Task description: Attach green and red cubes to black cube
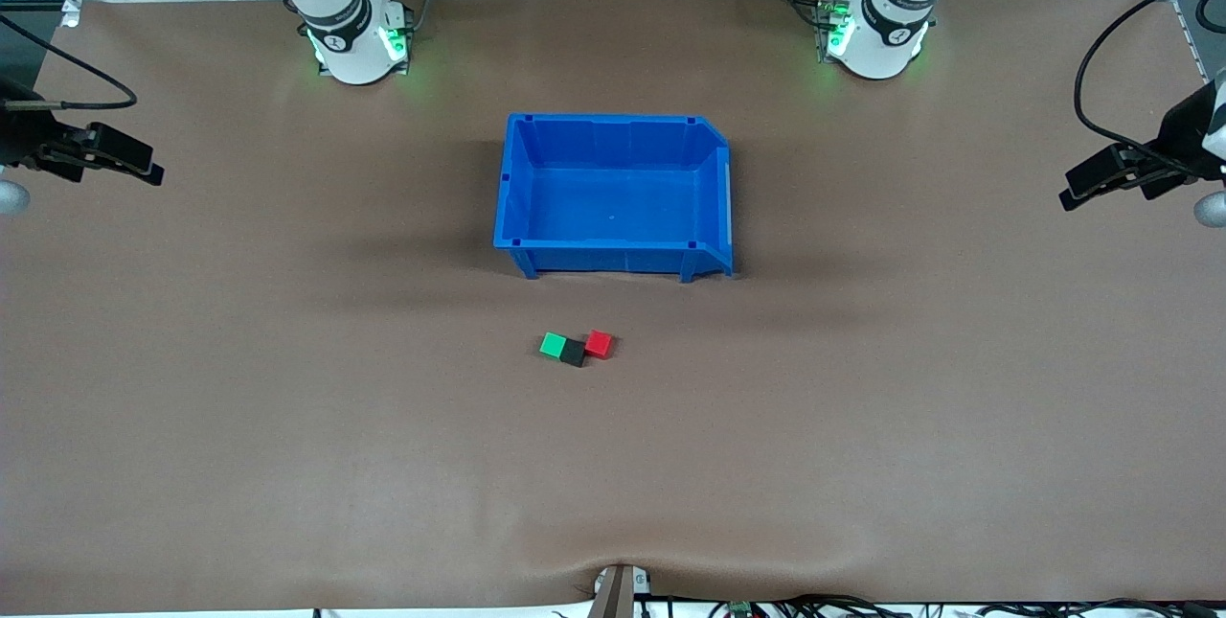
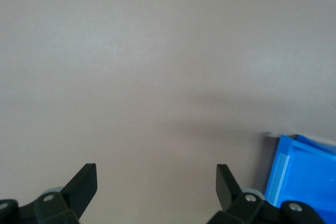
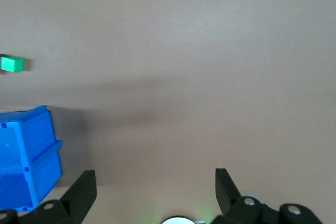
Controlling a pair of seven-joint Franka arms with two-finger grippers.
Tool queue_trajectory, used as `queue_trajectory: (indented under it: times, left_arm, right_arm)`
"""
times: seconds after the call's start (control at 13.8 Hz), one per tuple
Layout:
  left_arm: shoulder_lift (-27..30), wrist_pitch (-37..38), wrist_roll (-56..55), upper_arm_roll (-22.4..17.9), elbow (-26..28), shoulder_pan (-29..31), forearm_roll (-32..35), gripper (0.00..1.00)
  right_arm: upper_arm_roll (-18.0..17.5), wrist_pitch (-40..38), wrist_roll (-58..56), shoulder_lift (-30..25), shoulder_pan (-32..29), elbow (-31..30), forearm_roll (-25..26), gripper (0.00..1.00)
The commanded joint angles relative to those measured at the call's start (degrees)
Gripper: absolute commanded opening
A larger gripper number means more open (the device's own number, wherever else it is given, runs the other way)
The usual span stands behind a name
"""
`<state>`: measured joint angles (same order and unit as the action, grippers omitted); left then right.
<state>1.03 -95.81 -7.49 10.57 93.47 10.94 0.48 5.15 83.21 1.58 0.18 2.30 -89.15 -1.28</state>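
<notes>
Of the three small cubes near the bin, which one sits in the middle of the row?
The black cube. It lies between the green cube, toward the right arm's end, and the red cube, toward the left arm's end, slightly nearer the front camera than both.

Left gripper (image 2: 156,182) (fingers apart), brown table (image 2: 157,66), blue bin (image 2: 304,174)

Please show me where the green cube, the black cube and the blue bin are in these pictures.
green cube (image 1: 553,344), front view, on its top face.
black cube (image 1: 573,353), front view, on its top face.
blue bin (image 1: 613,259), front view, on the outer wall nearest the camera.
</notes>
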Motion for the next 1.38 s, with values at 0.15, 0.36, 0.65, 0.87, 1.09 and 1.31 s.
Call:
queue_trajectory:
  times: [0.15, 0.36, 0.65, 0.87, 1.09, 1.31]
  left_arm:
    - [-0.51, 3.17, 1.51, 0.77, -3.20, 0.05, 0.05, 1.00]
    - [-0.42, 3.18, 1.42, 2.44, -3.82, 0.13, 0.05, 1.00]
    - [-0.42, 3.26, 3.35, 2.00, -3.82, 0.49, 0.05, 1.00]
    - [-0.59, 3.26, 5.29, 1.91, -3.82, 1.36, -0.04, 1.00]
    - [-0.50, 3.18, 6.78, 1.74, -3.82, 0.84, -0.12, 1.00]
    - [0.20, 4.39, 6.61, -7.80, -3.73, -8.44, -0.04, 1.00]
  right_arm:
    - [-1.02, -2.09, 1.06, -1.93, -1.60, -0.06, 1.28, 1.00]
    - [-1.10, -2.53, 0.18, -1.67, -3.79, 1.16, 1.28, 1.00]
    - [-1.11, -3.06, 0.27, -1.76, -4.15, 0.73, 1.20, 1.00]
    - [-1.11, -3.32, 0.27, -1.76, -4.15, 0.73, 1.20, 1.00]
    - [-1.28, -3.32, 0.27, -1.67, -4.06, 0.82, 1.20, 1.00]
    - [-1.28, -3.41, 0.18, -1.67, -4.15, 0.82, 1.20, 1.00]
